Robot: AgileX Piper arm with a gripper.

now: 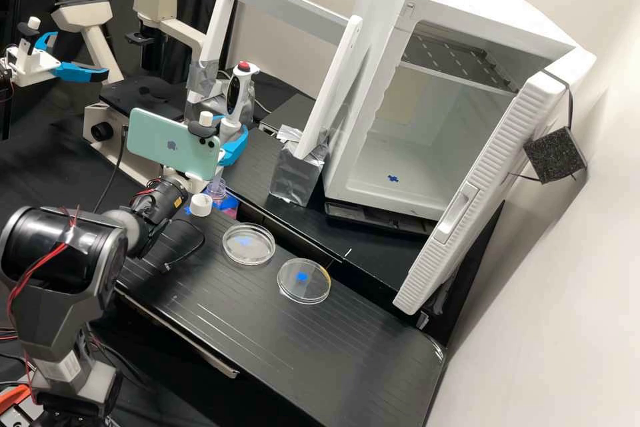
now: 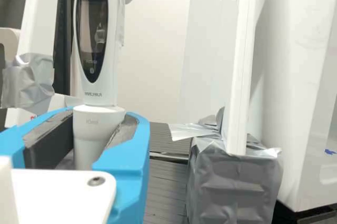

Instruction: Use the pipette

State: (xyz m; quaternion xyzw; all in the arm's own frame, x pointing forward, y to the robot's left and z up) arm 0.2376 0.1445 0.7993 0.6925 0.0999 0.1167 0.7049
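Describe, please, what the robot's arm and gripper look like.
The arm is dark grey and black, with barrel-shaped joints and red wires. The gripper has a white body and two bright blue, curved fingers with dark grey pads.

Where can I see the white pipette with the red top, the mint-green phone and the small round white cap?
White pipette with the red top point(image 2: 93, 37): wrist view, on its dark display.
Mint-green phone point(image 1: 168, 145): high view, on its back.
Small round white cap point(image 1: 201, 209): high view, on its side wall.
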